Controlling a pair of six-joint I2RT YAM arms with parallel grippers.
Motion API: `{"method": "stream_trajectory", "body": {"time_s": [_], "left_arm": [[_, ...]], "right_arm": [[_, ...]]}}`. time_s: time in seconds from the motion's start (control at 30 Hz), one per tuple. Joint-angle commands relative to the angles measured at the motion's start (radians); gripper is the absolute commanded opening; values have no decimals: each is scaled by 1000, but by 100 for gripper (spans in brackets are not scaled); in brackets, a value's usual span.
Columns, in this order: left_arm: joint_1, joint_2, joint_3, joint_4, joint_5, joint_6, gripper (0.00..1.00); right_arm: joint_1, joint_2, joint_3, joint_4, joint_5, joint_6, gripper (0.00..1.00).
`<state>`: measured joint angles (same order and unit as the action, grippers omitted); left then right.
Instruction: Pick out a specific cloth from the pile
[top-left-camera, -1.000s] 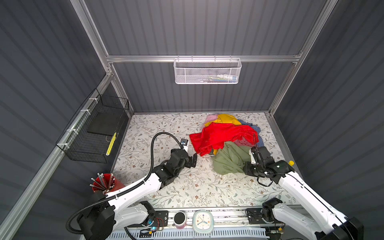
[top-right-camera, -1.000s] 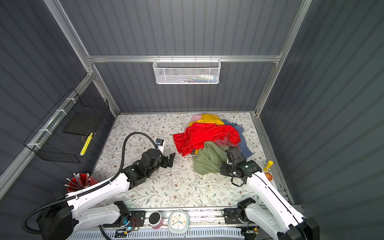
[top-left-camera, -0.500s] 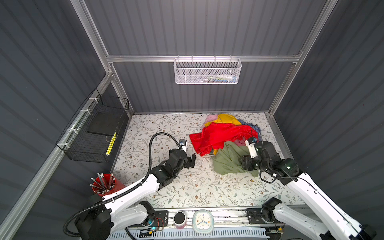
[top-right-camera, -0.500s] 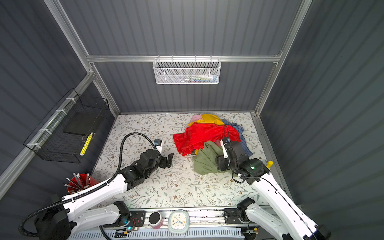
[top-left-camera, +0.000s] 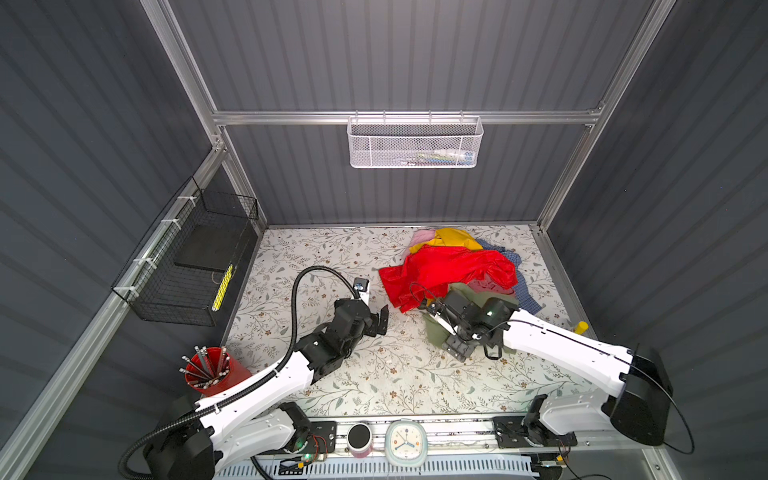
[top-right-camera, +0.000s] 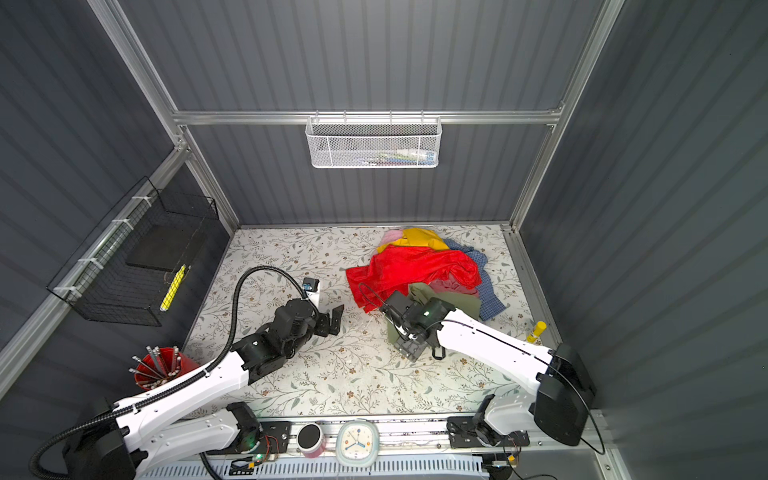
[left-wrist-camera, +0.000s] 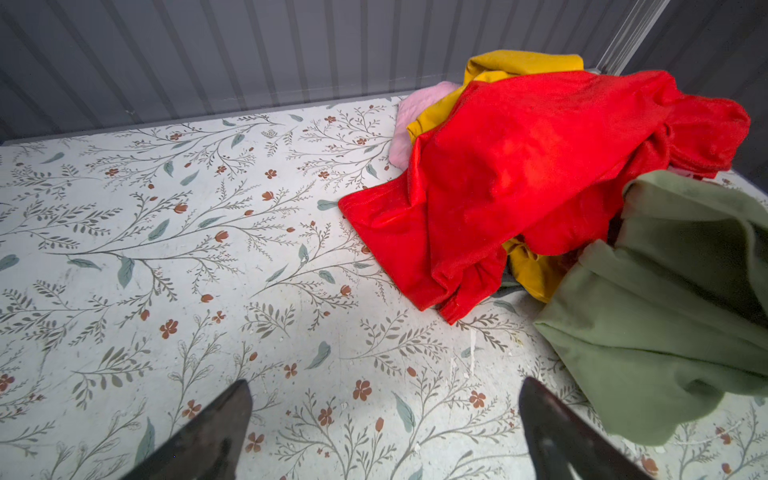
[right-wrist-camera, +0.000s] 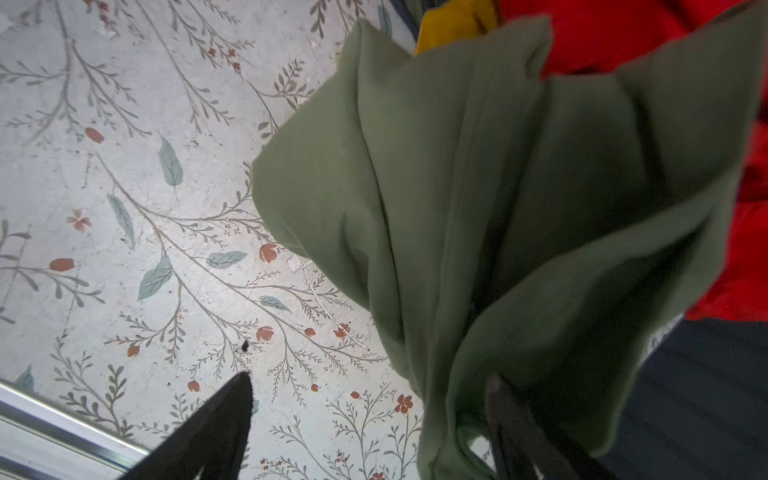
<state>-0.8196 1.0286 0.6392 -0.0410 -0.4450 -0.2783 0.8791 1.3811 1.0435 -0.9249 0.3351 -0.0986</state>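
Olive-green cloth (left-wrist-camera: 648, 332), floral-patterned table (left-wrist-camera: 166, 232)

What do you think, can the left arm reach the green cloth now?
Probably yes. The left gripper is open, and only bare table lies between it and the green cloth. The right gripper, open right at the cloth, could crowd it.

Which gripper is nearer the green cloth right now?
Right. The right gripper is at the green cloth, fingers apart, with folds draped against one finger. The left gripper hovers open over the table, apart from the cloth.
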Motion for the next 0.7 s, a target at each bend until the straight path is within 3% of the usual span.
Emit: {"method": "stream_trajectory", "body": {"time_s": [0.0,0.13,0.23,0.37,0.5,0.57,0.67], "left_arm": [[-5,-25,-26,-29,-26,-19,100],[-5,-25,-25,-38,-21,-23,100],[-5,-36,-26,-45,-32,-27,100],[-5,-58,-38,-46,-47,-28,100],[-5,-68,-38,-58,-54,-29,100],[-4,-73,-39,-63,-54,-30,100],[-5,-85,-41,-71,-57,-32,100]], "right_arm": [[3,34,-50,29,118,-87,99],[0,122,-90,136,168,-126,97],[0,213,-102,164,224,-130,88],[-31,297,-139,282,328,-128,64],[-48,364,-156,368,371,-146,62],[-60,397,-147,375,391,-134,52],[-61,390,-152,403,410,-133,28]]}}
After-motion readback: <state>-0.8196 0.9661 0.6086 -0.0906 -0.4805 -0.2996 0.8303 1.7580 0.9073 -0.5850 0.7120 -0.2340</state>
